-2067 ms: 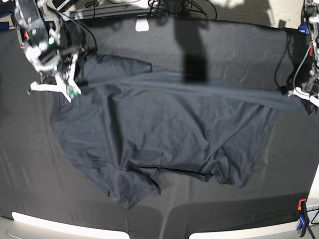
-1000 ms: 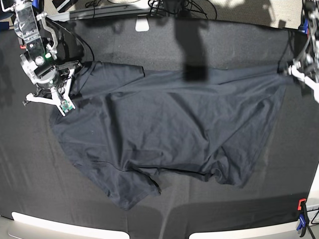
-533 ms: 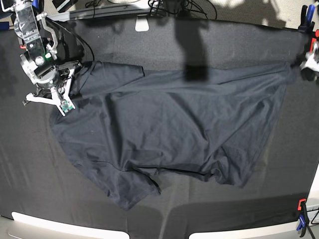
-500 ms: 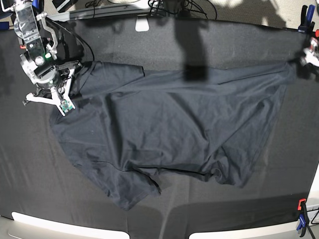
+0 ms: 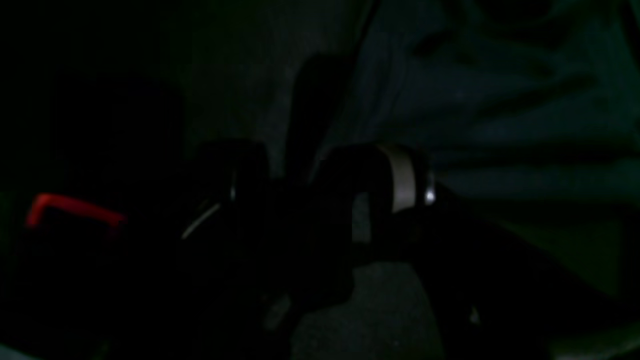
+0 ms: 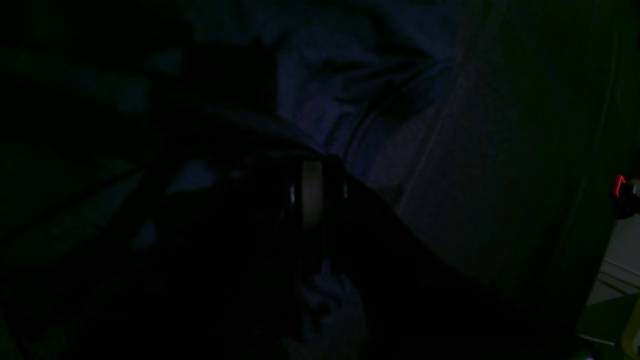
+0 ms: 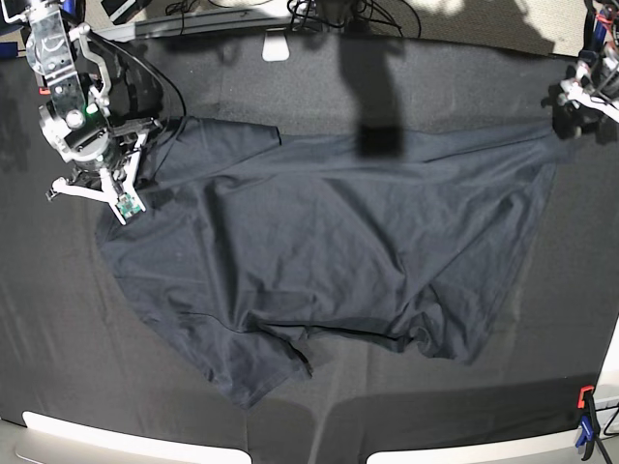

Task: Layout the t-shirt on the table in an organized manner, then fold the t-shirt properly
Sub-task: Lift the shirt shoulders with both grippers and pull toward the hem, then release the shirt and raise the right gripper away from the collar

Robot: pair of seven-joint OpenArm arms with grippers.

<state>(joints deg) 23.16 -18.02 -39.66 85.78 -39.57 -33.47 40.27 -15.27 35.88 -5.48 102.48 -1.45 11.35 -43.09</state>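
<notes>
Left gripper (image 7: 573, 97): at the far right corner of the table, just off the t-shirt's far right tip. In the dim left wrist view its 2 fingers (image 5: 400, 180) seem to stand apart with only cloth-covered table between them, but the picture is too dark to be sure. It grips nothing that can be seen.

Right gripper (image 7: 97, 188): near the far left corner of the table, held well above the table at the shirt's far left edge. Its jaws are closed. The right wrist view is nearly black, though folds of shirt lie right at the fingertips, so it looks clamped on the fabric.

T-shirt (image 7: 329, 251): spread across the middle of the table, reaching from the right gripper on the left to a drawn-out point at the far right corner. Its far edge runs fairly straight. Its near edge is uneven, with a flap hanging toward the near left and a bunched crease near the middle.

Table (image 7: 484, 406): covered in black creased cloth, pale rim showing along the near edge.

Clamp (image 7: 585, 420): red and blue, at the near right corner.
</notes>
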